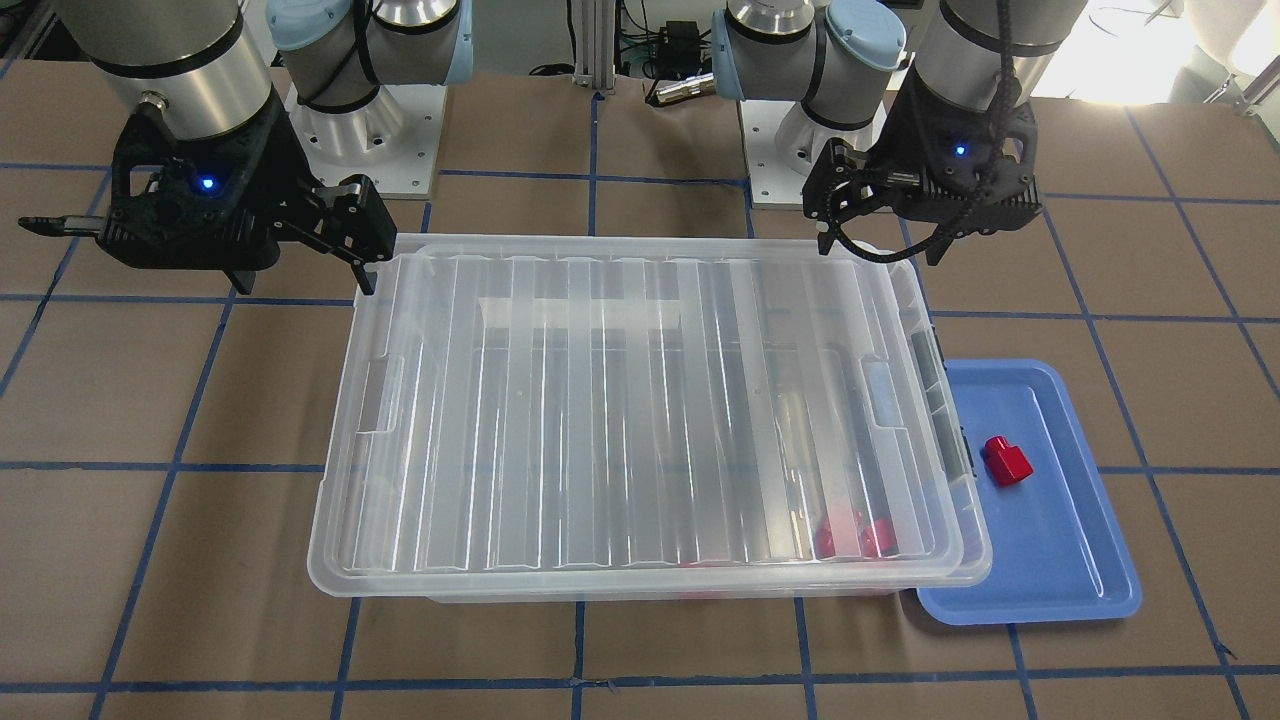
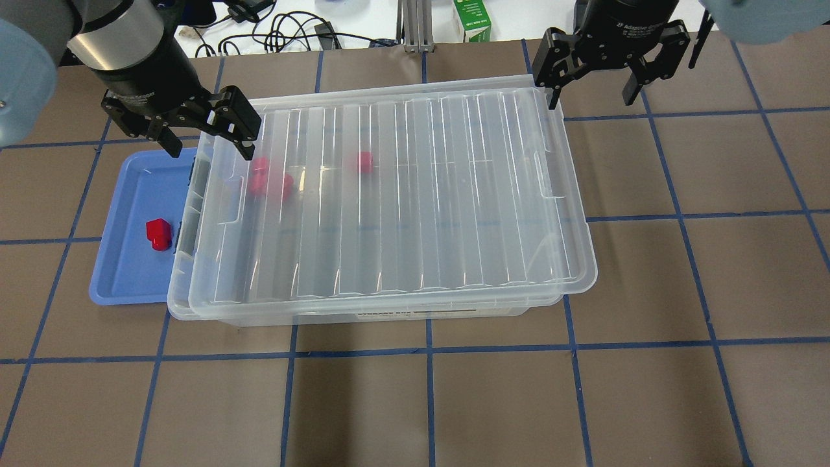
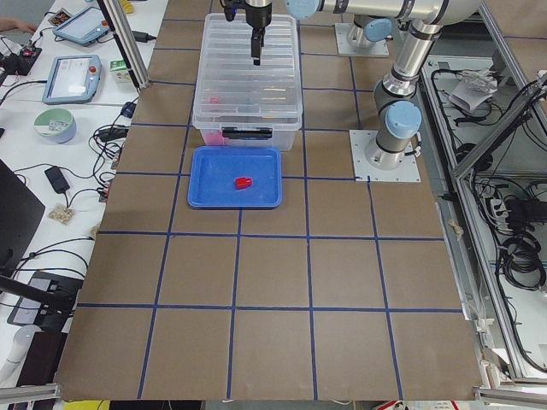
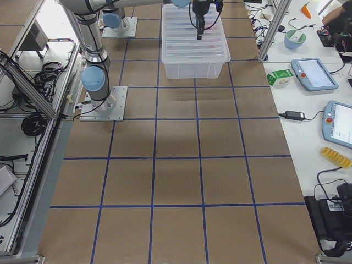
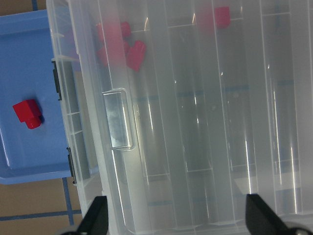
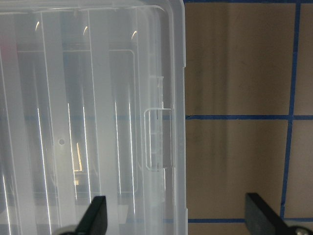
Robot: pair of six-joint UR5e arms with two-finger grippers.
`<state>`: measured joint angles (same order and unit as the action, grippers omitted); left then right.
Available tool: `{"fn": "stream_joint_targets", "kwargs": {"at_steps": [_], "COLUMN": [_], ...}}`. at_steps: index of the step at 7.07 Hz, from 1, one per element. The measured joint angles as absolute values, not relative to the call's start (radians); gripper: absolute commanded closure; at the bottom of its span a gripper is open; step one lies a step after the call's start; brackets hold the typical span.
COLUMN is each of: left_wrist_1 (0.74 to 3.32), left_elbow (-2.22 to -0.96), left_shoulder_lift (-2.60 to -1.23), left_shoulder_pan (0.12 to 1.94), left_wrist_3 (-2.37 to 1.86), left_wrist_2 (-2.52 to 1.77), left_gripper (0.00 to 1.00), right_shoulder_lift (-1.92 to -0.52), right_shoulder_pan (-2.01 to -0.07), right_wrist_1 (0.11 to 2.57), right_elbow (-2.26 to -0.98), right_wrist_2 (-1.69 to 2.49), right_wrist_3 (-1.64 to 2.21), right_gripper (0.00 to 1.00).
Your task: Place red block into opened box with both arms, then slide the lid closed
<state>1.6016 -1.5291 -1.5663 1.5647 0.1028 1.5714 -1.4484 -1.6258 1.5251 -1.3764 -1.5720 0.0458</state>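
One red block [image 2: 158, 233] [image 1: 1005, 460] [image 5: 28, 112] lies in the blue tray [image 2: 123, 272] beside the box's [image 2: 181, 259] left end. The ribbed clear lid [image 2: 402, 194] [image 1: 620, 420] rests on the box, shifted slightly right, so a narrow strip at the left end is uncovered. Through the lid show several red blocks [image 2: 269, 181] [image 5: 122, 44] inside. My left gripper [image 2: 209, 150] [image 1: 878, 250] [image 5: 178, 220] hangs open over the lid's far left corner. My right gripper [image 2: 591, 98] [image 1: 303, 278] [image 6: 178, 220] is open at the far right corner, one finger by the lid's edge. Neither holds anything.
The blue tray [image 1: 1050, 540] touches the box's left end. Brown table with blue grid lines surrounds the box. A green carton [image 2: 472, 19], cables and tablets [image 4: 313, 73] sit beyond the far edge. The arm bases [image 1: 360, 130] stand on the robot's side.
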Motion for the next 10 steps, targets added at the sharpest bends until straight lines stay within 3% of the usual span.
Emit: {"fn": "stream_joint_targets", "kwargs": {"at_steps": [3, 7, 10], "left_wrist_1": [1.601, 1.601, 1.601], "left_elbow": [-1.529, -1.529, -1.53], "left_shoulder_lift": [-1.565, -1.565, -1.565], "left_shoulder_pan": [1.565, 1.564, 1.565], "left_wrist_3": [0.103, 0.103, 0.103], "left_wrist_2": [1.571, 1.572, 1.571], "left_gripper": [0.0, 0.0, 0.0], "right_shoulder_lift": [-1.439, -1.349, -1.331], "right_shoulder_pan": [-1.609, -1.592, -1.559], "right_wrist_1": [1.533, 1.81, 1.863], "right_elbow": [-1.411, -1.601, -1.649], "right_wrist_2": [-1.574, -1.574, -1.61], "right_wrist_3": [0.039, 0.03, 0.001], "right_gripper": [0.0, 0.0, 0.0]}}
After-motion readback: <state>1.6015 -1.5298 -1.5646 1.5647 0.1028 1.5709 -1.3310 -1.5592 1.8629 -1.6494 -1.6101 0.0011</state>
